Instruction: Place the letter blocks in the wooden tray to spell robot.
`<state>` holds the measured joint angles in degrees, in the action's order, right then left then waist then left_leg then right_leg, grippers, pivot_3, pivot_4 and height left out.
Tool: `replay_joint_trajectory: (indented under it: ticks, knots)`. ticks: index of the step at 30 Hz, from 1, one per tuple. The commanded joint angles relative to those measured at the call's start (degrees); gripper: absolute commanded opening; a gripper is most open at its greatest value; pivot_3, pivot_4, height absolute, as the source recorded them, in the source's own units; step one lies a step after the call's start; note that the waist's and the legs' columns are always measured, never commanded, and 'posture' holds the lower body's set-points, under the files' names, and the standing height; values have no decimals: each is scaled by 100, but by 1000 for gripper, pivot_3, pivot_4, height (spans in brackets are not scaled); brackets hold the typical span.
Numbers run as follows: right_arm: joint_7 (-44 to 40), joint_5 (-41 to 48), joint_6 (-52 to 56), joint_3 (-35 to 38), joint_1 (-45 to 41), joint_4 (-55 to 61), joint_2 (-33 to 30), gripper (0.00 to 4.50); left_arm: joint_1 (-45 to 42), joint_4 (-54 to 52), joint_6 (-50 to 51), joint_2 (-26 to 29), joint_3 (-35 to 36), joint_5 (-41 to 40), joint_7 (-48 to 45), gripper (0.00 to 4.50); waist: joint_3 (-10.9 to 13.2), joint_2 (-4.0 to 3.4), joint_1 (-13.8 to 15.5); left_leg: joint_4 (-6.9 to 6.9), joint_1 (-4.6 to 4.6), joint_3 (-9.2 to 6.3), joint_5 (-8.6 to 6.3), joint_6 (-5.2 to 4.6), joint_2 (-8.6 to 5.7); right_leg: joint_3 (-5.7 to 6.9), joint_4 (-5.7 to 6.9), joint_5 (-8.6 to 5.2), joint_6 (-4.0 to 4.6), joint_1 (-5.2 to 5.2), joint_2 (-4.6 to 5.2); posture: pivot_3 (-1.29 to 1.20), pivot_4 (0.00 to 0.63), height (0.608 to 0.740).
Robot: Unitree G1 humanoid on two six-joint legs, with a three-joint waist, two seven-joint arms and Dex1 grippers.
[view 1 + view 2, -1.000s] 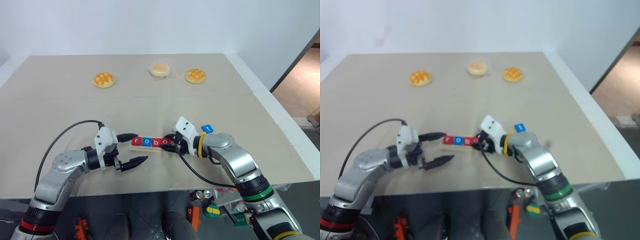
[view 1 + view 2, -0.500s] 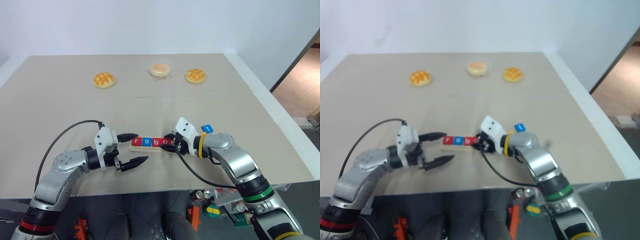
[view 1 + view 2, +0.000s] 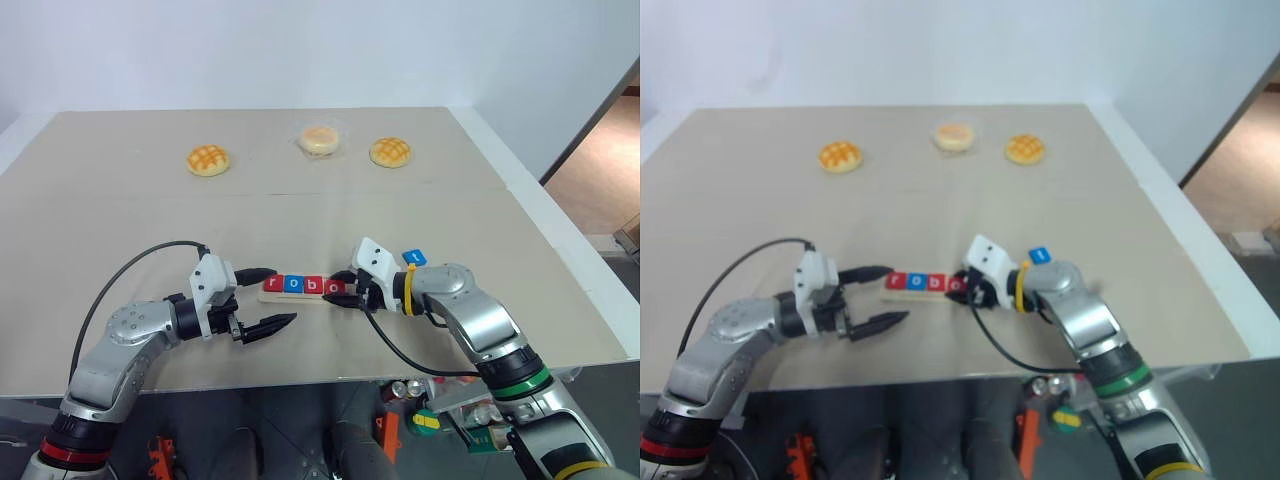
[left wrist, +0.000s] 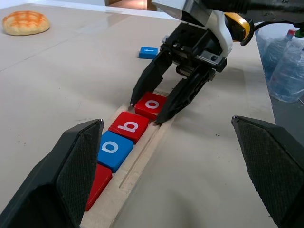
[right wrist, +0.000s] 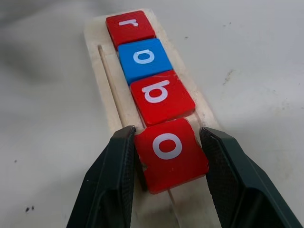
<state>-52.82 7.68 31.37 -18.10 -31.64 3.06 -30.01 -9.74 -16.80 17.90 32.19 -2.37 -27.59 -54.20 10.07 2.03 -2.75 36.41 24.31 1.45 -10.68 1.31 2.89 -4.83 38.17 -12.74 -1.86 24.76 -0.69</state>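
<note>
Near the lower middle of the head view, on the beige surface (image 3: pixel 120 210), lies the long pale wooden tray (image 5: pixel 107 90), carrying four flat square letter tiles in a row: a red r (image 5: pixel 129 26), a blue o (image 5: pixel 144 58), a red b (image 5: pixel 161 96) and a second red o (image 5: pixel 169 151). The right tool (image 5: pixel 166 156) has its two black fingers set on either side of that last red o, touching its edges, so it grips the tile at a medium width while the tile sits on the tray just after the b. It looks slightly skewed rather than square to its neighbours.

The left tool (image 3: pixel 262 297) hovers just left of the tray's end, spread wide and holding nothing.

The fifth tile, a small blue t (image 3: pixel 414 258), lies loose on the surface just right of the right wrist, apart from the tray.

The step in hand seems to be seating the fourth letter. The next move calls for straightening it against the b, letting go without dragging it, then reaching for the blue t to fill the tray's right end.
</note>
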Motion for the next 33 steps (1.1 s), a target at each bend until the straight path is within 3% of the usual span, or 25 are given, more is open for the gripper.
replay_joint_trajectory:
  ticks: [1, 27, 28, 33]
  knots:
    - [-49, -61, -105, 24, -83, -36, -48, 1571, -34, -246, -16, -5, 41, -60, 21, 4500, 0, 0, 0, 0, 0, 0, 0, 0, 0, 0, 0, 0, 0, 0, 0, 0, 150, 739]
    - [25, -60, -97, 194, -214, -612, 244, 1571, -21, -274, -9, 16, 16, -10, 37, 4500, -2, 2, -4, 2, -11, 1, 0, -1, 1, 0, 0, -6, 17, -12, 0, 0, 150, 739]
    - [0, -57, -101, 185, -221, -618, 241, 2369, -18, -275, -8, 17, 16, -9, 37, 4500, -2, 2, -5, 3, -13, 1, 1, -1, 1, -1, 0, -5, 19, -13, 0, 0, 150, 739]
    - [18, -66, -225, 201, -207, -543, 239, 3917, 15, -305, -14, 34, 17, -3, 24, 4500, -2, 2, -3, 4, -15, 1, 2, -2, 1, 0, 0, -5, 22, -17, 0, 0, 150, 739]
